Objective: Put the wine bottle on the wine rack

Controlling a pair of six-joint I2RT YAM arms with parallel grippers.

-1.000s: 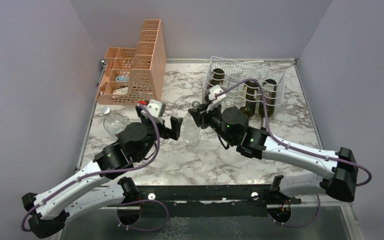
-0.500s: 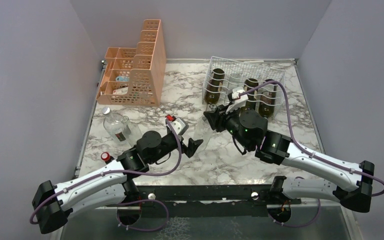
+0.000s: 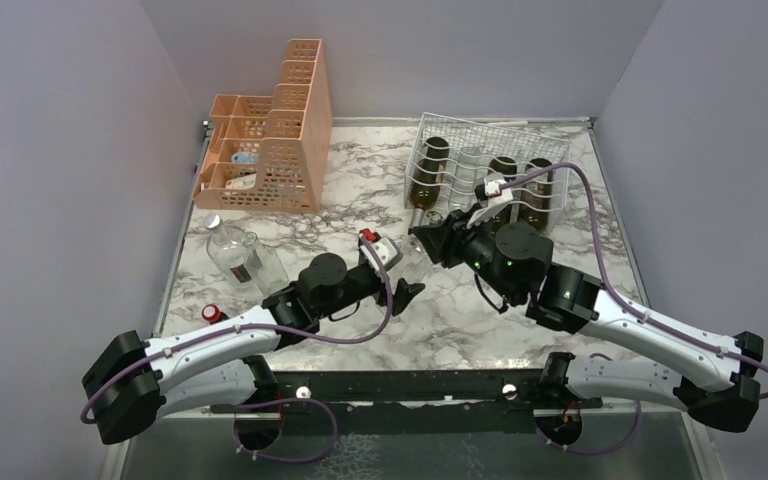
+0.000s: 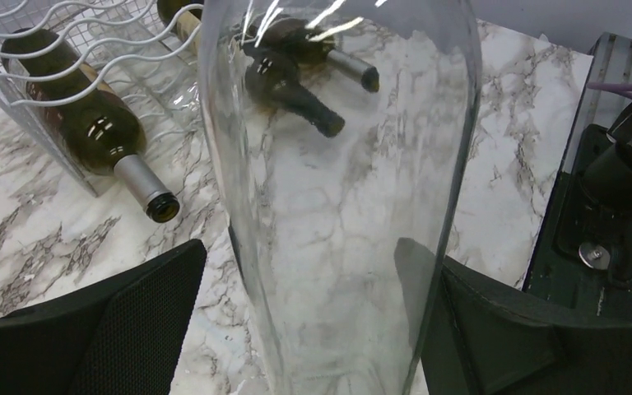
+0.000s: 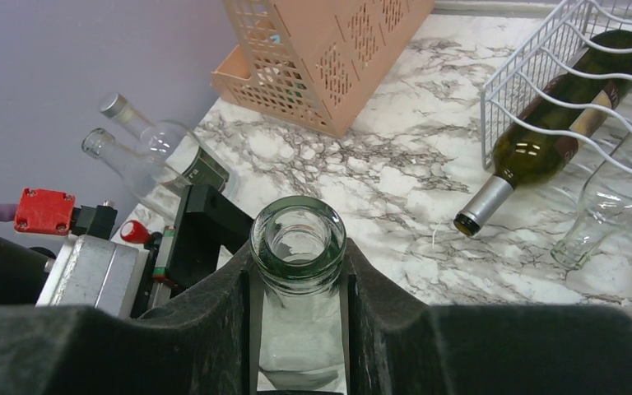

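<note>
Bright, even light from above, soft shadows on the bench (image 3: 440,330); glare streaks the wine bottle (image 4: 337,206), focus crisp.

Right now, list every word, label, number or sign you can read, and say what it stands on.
None can be read.
On the green bottle in the wine rack: tan label, print too small.
On the flask-shaped clear bottle: dark label, blurred.
On the clear wine bottle in the right tool: bare glass.

Right fingers (image 5: 383,317) carried wine bottle (image 5: 298,239) rightward; left arm (image 3: 220,345) followed.
</note>
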